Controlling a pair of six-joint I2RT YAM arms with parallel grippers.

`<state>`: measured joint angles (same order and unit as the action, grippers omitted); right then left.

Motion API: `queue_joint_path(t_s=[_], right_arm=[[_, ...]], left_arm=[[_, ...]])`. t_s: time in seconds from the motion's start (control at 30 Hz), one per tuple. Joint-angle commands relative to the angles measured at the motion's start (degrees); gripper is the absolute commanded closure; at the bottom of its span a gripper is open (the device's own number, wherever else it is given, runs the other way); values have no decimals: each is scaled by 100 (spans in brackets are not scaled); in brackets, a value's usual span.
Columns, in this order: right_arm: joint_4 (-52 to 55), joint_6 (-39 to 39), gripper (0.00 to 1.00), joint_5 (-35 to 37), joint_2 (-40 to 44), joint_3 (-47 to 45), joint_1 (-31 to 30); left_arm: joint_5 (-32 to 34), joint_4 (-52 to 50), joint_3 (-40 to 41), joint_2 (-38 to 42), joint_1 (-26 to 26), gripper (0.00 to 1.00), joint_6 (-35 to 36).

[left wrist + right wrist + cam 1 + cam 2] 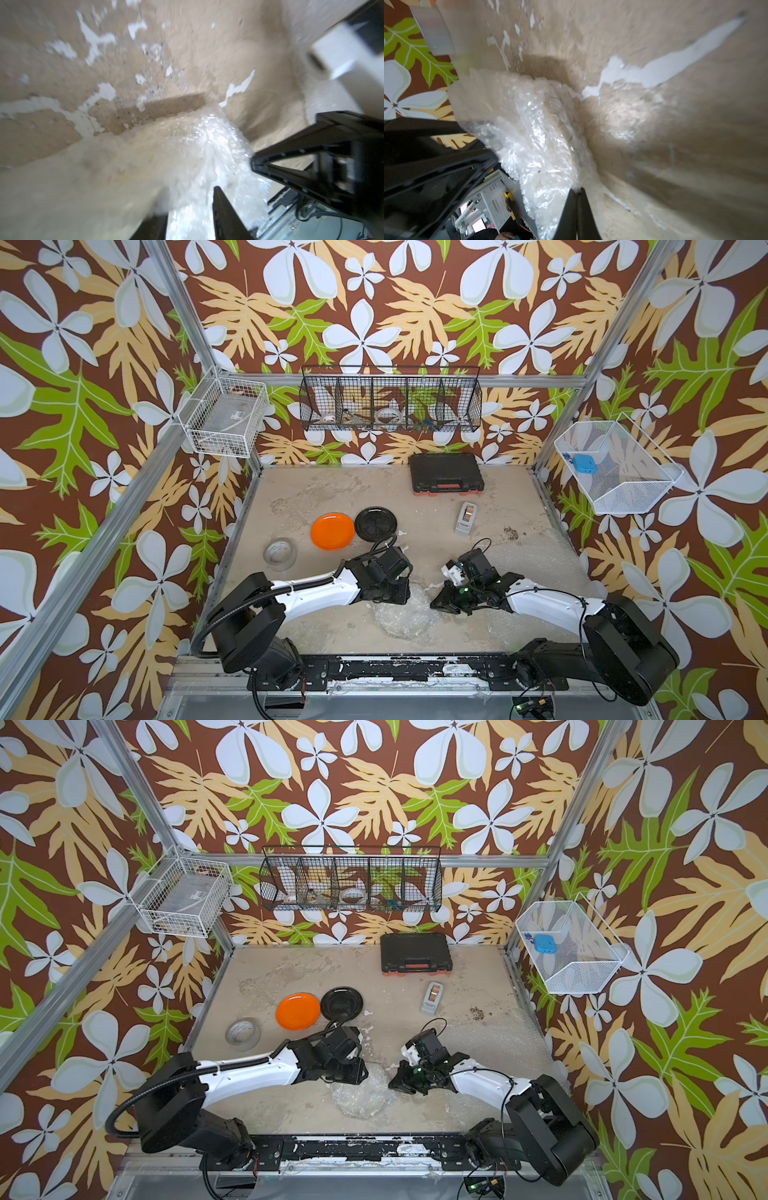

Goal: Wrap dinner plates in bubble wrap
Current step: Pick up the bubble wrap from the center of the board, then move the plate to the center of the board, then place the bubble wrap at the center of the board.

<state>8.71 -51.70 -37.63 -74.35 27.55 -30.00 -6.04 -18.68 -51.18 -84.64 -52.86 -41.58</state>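
An orange dinner plate [332,531] and a black one [375,524] lie bare, side by side, at mid-table in both top views. Near the front lies a round, crumpled bundle of bubble wrap [404,616], something pale showing blurred through it. The left gripper [187,209] is at the bundle's far left edge, fingers [221,209] parted, with wrap [199,158] running between them. At the bundle's right edge my right gripper [577,190] is shut, its tips pinching a gathered fold of the wrap [542,141]. Another flat sheet of bubble wrap [536,558] lies at the right.
A roll of clear tape [279,554] stands left of the orange plate. A grey tape dispenser [466,517] lies right of centre, and a black case [446,472] sits at the back. Wire baskets [390,404] hang on the walls.
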Motion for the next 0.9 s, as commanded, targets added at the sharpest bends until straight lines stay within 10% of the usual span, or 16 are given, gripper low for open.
queue_joint_path(t_s=[0.0, 0.17, 0.57, 0.87], right_arm=[[76, 264, 100, 124, 57, 132, 192], [155, 459, 100, 58, -68, 430, 345], [92, 922, 100, 4, -1293, 1783, 1970], [-10, 775, 100, 122, -2913, 3674, 2640]], left_arm=[[291, -720, -425, 278, 107, 51, 181], [605, -1226, -1154, 735, 414, 34, 510], [267, -1644, -1066, 756, 2994, 36, 1792], [45, -1569, -888, 478, 3690, 38, 2142]])
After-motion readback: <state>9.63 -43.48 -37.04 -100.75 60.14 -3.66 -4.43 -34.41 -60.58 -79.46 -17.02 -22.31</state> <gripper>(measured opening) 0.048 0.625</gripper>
